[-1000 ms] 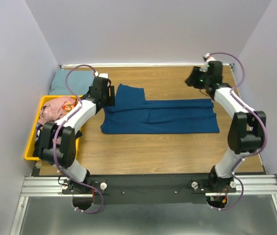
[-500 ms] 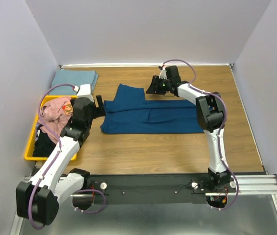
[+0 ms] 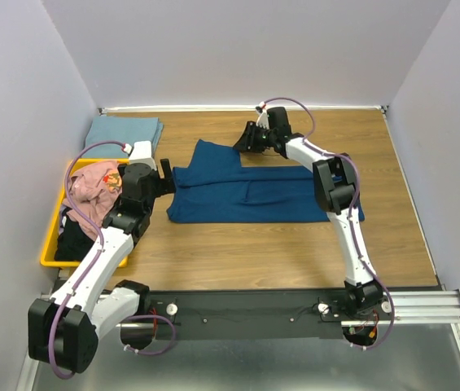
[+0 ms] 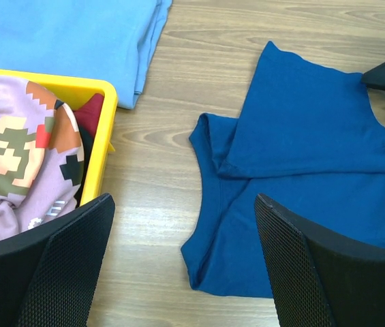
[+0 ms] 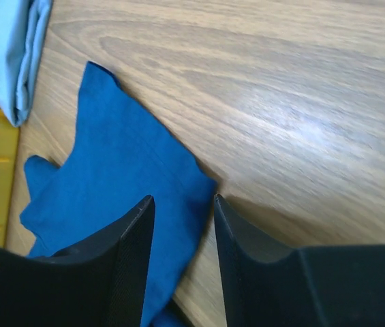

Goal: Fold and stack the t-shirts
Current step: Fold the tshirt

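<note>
I'm holding the left end effector (image 4: 183, 204) wide open, empty, beside the blue t-shirt (image 3: 254, 194) lying on the worktop (image 3: 295, 244); the right end effector (image 5: 182, 201) is straddling its sleeve corner, half-open.

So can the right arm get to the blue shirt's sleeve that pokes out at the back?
Probably yes. The right gripper is right over the corner of the blue shirt's sleeve, jaws apart with the cloth edge between them. Nothing lies on that sleeve or stands in the way.
</note>
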`<control>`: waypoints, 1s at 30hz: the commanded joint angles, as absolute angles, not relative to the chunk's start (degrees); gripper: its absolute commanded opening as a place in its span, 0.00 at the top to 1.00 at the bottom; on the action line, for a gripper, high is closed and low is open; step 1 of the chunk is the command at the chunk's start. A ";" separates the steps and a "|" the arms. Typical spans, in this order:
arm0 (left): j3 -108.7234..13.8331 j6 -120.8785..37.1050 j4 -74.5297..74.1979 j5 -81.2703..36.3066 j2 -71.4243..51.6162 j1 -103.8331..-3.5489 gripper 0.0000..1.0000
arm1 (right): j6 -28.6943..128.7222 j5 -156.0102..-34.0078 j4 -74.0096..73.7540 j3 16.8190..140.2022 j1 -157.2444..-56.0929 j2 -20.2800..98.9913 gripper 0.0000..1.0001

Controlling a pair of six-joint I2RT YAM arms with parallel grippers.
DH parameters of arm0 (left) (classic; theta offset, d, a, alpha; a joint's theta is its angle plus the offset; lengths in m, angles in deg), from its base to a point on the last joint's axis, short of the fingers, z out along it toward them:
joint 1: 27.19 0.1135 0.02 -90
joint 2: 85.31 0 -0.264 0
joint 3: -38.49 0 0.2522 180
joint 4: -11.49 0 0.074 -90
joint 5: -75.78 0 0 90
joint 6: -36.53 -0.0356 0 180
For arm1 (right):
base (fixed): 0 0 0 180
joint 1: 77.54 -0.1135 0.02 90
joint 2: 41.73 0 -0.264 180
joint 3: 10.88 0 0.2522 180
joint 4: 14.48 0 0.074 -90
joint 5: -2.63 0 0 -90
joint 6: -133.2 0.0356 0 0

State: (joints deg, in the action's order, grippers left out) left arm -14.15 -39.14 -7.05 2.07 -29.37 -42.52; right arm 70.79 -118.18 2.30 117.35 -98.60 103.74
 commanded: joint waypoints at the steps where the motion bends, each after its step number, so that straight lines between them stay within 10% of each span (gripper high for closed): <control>1: -14.92 -40.11 -4.91 2.74 -30.11 -42.22 0.10 | 72.12 -120.59 3.94 119.85 -99.86 108.74 0.55; 10: -14.91 -40.63 -4.73 2.30 -29.41 -42.22 0.11 | 71.33 -124.97 3.85 122.50 -100.30 109.54 0.99; 30: -15.35 -41.25 -5.17 0.46 -27.74 -42.22 0.12 | 63.68 -138.08 3.58 95.26 -104.61 84.15 0.99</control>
State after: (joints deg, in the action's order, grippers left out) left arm -14.15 -40.60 -6.17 1.59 -28.14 -42.52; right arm 66.05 -134.98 2.28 101.03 -103.26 86.76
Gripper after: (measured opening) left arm 0.885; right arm 0.011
